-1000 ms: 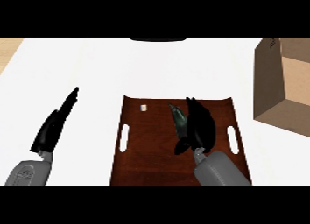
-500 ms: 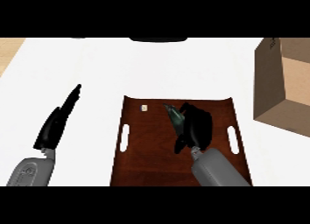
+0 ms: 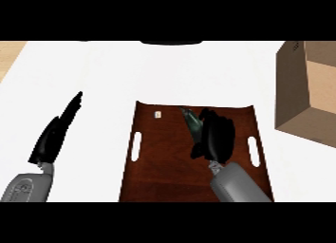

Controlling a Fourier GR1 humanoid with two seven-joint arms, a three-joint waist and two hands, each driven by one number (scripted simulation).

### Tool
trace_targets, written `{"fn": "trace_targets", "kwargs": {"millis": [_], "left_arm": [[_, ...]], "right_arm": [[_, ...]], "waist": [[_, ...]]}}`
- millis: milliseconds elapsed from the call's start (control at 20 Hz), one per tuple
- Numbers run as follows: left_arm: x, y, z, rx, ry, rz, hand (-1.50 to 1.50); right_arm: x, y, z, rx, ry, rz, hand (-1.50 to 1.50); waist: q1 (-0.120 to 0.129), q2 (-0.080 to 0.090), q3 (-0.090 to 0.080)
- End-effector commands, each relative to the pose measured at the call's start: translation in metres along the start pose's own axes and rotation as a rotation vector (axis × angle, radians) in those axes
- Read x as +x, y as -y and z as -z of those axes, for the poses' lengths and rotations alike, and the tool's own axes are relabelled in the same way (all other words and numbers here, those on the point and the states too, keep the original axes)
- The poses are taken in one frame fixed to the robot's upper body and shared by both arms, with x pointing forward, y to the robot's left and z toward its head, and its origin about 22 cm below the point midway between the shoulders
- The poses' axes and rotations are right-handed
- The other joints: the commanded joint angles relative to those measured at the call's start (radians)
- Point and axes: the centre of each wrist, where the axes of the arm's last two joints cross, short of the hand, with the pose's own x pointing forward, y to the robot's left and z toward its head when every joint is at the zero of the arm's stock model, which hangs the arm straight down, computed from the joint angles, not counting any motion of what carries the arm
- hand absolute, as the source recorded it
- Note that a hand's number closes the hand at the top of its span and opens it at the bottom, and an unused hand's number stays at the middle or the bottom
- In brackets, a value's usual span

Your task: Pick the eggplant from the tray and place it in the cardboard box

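Eggplant [image 3: 191,122] on tray [image 3: 157,161], right hand [image 3: 216,137] fingers curled round it

The white counter [image 3: 163,71] carries a dark wooden tray [image 3: 163,166] at its near edge; a cardboard box [image 3: 318,95] sits at the right edge.

No readable text, labels or numbers anywhere.

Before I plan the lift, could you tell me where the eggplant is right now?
In the head view the eggplant lies on the brown tray, right of its centre, mostly hidden under the right hand.
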Motion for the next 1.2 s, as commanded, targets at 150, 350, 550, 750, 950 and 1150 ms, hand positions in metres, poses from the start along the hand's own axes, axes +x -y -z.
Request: {"fn": "trace_targets", "kwargs": {"millis": [150, 350, 550, 750, 950, 1150], "left_arm": [[0.005, 0.020, 0.002, -0.013, 0.029, -0.026, 0.00], [0.001, -0.008, 0.011, -0.012, 0.007, 0.016, 0.00], [-0.012, 0.011, -0.009, 0.020, -0.001, -0.007, 0.00], [-0.024, -0.006, -0.014, 0.006, -0.008, -0.016, 0.00], [-0.010, 0.010, -0.011, 0.004, -0.015, -0.022, 0.00], [-0.002, 0.004, -0.004, 0.007, -0.005, 0.004, 0.00]], "right_arm": [[-0.025, 0.053, 0.092, 0.210, 0.141, -0.161, 1.50], [-0.031, 0.074, 0.113, 0.165, 0.168, -0.198, 1.50], [-0.023, 0.143, 0.122, 0.029, 0.139, -0.175, 1.50], [-0.027, 0.190, 0.132, -0.125, 0.052, -0.208, 1.50], [-0.034, 0.219, 0.119, -0.164, -0.052, -0.192, 1.50], [-0.059, 0.246, 0.124, -0.199, -0.151, -0.193, 1.50]], "waist": [[0.020, 0.017, 0.002], [0.002, 0.011, 0.002], [-0.007, 0.005, 0.002], [-0.012, 0.003, 0.001], [-0.012, 0.003, 0.002], [-0.005, 0.006, 0.002]]}}
